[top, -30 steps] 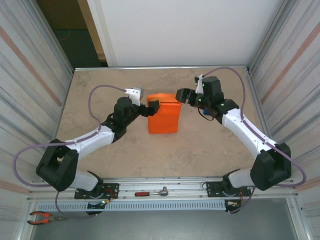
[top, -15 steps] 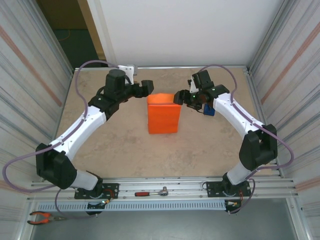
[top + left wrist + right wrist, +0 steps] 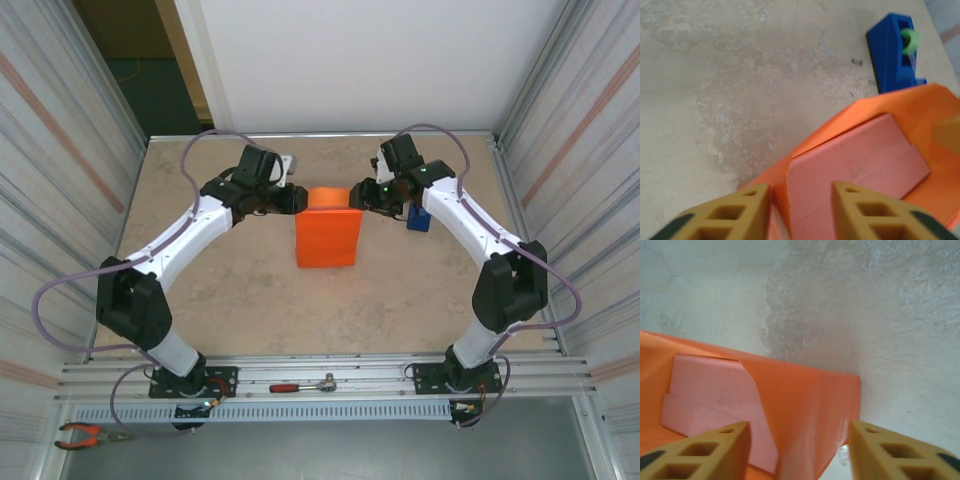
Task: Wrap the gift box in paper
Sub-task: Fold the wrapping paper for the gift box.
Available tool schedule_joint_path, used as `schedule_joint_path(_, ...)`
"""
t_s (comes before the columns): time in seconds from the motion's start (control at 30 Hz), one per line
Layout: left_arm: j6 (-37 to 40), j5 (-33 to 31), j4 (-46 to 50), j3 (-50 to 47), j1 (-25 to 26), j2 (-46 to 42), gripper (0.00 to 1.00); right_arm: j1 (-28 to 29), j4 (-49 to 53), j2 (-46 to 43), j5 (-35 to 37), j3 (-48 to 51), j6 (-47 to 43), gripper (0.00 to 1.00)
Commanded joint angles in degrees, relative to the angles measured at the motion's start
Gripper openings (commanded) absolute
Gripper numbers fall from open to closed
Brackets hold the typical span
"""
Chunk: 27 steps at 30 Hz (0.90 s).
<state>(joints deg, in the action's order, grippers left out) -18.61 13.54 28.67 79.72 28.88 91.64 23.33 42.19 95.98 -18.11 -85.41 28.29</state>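
**Box half buried, grip unclear**

In the left wrist view, the small pale pink gift box (image 3: 855, 160) shows one face. Folds of the large bright orange paper sheet (image 3: 920, 107) cover its other sides, and the picture's bottom edge cuts its lower part. From above, the right arm (image 3: 470, 225) hides part of the upright blue plastic tape dispenser (image 3: 419, 219). The dispenser's green roll (image 3: 910, 41) is blurred. Whether the left gripper (image 3: 802, 187) touches paper cannot be told.

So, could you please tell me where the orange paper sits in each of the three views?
Top external: the paper, mid-picture.
Left wrist: lower right, around the pink box, below the blue tape dispenser.
Right wrist: lower left, around the same box.
Shared landmark: the tape dispenser, right of the paper from above.
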Motion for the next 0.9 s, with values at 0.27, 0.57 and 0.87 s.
schedule_joint_path(0.27,3.50,0.74,0.60,7.28,0.69,0.74,0.00,0.30,2.94,-2.34,-0.60,-4.24,-1.38,0.07)
schedule_joint_path(0.57,1.97,-0.49,-5.57,0.24,0.12,-1.21,0.36,0.75,-0.31,-3.48,-0.35,-0.37,0.46,0.07)
schedule_joint_path(0.87,0.42,-2.79,-26.22,-21.07,-6.21,-16.19,0.80,0.43,-1.32,-1.57,-0.20,0.24,0.54,0.10)
